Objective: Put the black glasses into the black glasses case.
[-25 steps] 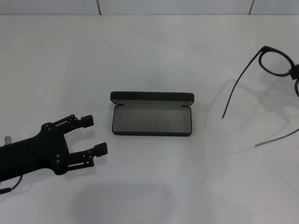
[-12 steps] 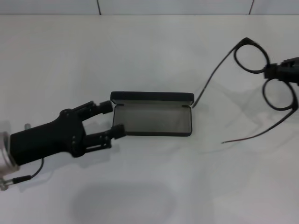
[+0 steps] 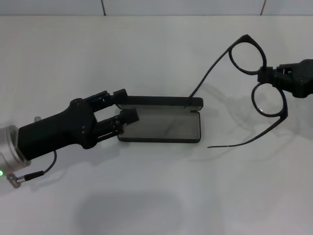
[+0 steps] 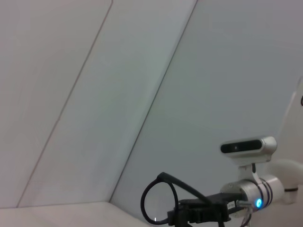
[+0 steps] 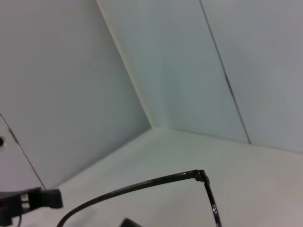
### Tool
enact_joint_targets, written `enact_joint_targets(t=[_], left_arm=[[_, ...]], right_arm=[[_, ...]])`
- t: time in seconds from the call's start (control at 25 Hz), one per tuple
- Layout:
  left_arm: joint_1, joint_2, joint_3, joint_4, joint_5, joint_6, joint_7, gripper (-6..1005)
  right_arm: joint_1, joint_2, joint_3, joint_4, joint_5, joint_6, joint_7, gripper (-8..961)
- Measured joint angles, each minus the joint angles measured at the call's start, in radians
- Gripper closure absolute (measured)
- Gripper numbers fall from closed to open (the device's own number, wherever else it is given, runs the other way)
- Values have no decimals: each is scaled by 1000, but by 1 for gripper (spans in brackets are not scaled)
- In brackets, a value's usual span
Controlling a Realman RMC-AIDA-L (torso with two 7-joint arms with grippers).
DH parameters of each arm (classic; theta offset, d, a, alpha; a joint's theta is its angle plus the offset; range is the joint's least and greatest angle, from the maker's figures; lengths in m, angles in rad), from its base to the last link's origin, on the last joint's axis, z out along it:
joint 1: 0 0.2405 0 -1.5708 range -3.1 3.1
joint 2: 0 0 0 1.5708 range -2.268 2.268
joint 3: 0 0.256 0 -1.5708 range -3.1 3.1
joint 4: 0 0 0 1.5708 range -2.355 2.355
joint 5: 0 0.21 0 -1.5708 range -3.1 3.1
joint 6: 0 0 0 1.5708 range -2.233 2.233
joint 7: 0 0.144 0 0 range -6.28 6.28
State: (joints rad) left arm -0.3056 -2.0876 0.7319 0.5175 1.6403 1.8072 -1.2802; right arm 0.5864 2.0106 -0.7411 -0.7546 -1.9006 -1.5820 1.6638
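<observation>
Left gripper (image 3: 123, 109) blocks the black glasses case (image 3: 166, 126)'s left end.

A plain white table (image 3: 156, 196) meets pale wall panels (image 3: 186, 7) behind it.

Black glasses (image 3: 259, 73); black case (image 3: 161, 122), seemingly grey-lined.

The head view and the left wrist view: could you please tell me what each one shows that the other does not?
Only the head view shows the open black glasses case on the white table, with the left gripper open at its left end. Only the left wrist view shows the right arm's wrist camera. Both show the black glasses held at the bridge by the right gripper.
</observation>
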Motion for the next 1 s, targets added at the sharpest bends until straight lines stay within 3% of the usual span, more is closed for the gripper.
enact_joint_targets(t=[0.12,0.32,0.56,0.84,1.0], left_arm=[[-21,1,7,-13,4,4,7,206],[-96,5,79,-34,0,50,11,426],[-165,3,89,-43,-8,57,37,705],[-258,30,197,-34,-1,134,60,903],[-283,34,220,-32,0,163,61,973]], right_arm=[[0,1,-5,36,30,1,-50,886],[5,3,-15,60,33,2,-105,886],[10,2,-64,65,30,-4,-141,886],[17,-3,-129,35,24,-60,-200,886],[25,-4,-130,25,23,-104,-228,886]])
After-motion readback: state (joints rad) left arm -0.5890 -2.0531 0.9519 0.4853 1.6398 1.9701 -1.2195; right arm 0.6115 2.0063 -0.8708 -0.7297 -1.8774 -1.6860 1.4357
